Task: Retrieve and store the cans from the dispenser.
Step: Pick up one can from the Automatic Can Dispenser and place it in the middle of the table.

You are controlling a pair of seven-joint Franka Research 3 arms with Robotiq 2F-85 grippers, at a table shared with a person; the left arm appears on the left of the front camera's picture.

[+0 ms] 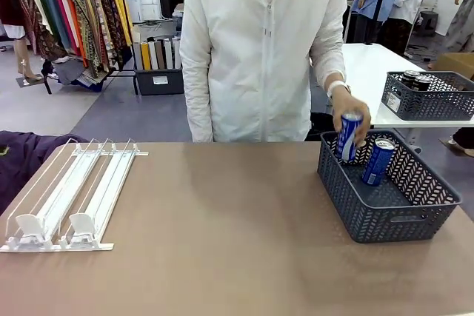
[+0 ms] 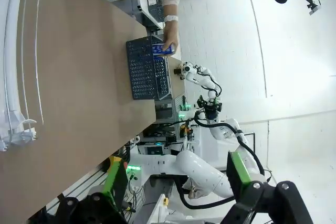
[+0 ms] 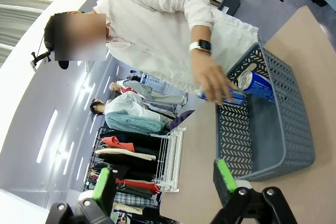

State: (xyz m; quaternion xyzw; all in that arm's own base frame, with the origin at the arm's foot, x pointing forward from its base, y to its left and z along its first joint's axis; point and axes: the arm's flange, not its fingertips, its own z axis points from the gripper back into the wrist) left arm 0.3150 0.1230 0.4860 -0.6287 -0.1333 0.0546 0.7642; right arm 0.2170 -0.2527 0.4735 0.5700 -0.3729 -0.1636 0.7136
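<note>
We see our left gripper (image 2: 176, 192) standing with its jaws wide apart and nothing between them, its green pads (image 2: 239, 167) bare. Ahead of it and off to one side the brown table (image 2: 79, 108) runs away from us, and the white rack (image 2: 13, 77) lies along the table's edge nearest that gripper, its long rails running side by side and no can in any lane. In the front view the rack (image 1: 70, 194) sits at the table's left end, with its two small pusher tabs at the near end of the lanes.

Our right gripper (image 3: 165, 187) is likewise spread open and holds nothing. Just beyond its fingers (image 3: 224, 176) stands the dark grey basket (image 3: 283, 129), on the table and close to that gripper, well apart from the left one. The rack (image 3: 168, 158) shows small beyond the right gripper's fingers, at the far end of the table.

A person in a white jacket stands at the far side of the table. The person's hand (image 1: 354, 118) grips a blue and white can (image 1: 348, 137) by its upper part, the can tilted and partly down inside the basket (image 1: 392, 216) at its far corner. A second blue and white can (image 1: 379, 162) leans inside the basket just beside the first one, its silver top up. From the right wrist, the hand (image 3: 212, 80) covers much of the held can (image 3: 231, 97), and the second can (image 3: 254, 83) lies next to it with its top towards us.

Behind the person, on a white table, a second grey basket (image 1: 429, 98) holds dark cans (image 1: 415, 79).
</note>
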